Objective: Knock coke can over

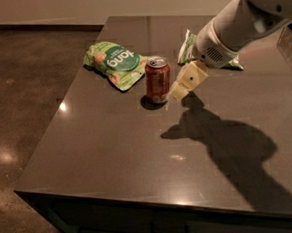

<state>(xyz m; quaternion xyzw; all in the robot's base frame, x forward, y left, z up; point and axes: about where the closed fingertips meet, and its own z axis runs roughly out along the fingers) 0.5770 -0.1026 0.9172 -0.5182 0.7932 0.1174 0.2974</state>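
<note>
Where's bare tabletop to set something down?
Bare: near half of the table, from the coke can to the front edge. Crowded: the back, with left green bag, right green bag, and the gripper beside the can.

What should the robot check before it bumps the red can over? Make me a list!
1. Coke can standing upright on the table: ok.
2. Gripper low beside the can, on the side away from the green bag: ok.
3. Gripper touching the can: cannot tell.
4. Room to fall: not ok, the bag lies close on the far side and may stop it.
5. Can away from the table's edge: ok.
</note>
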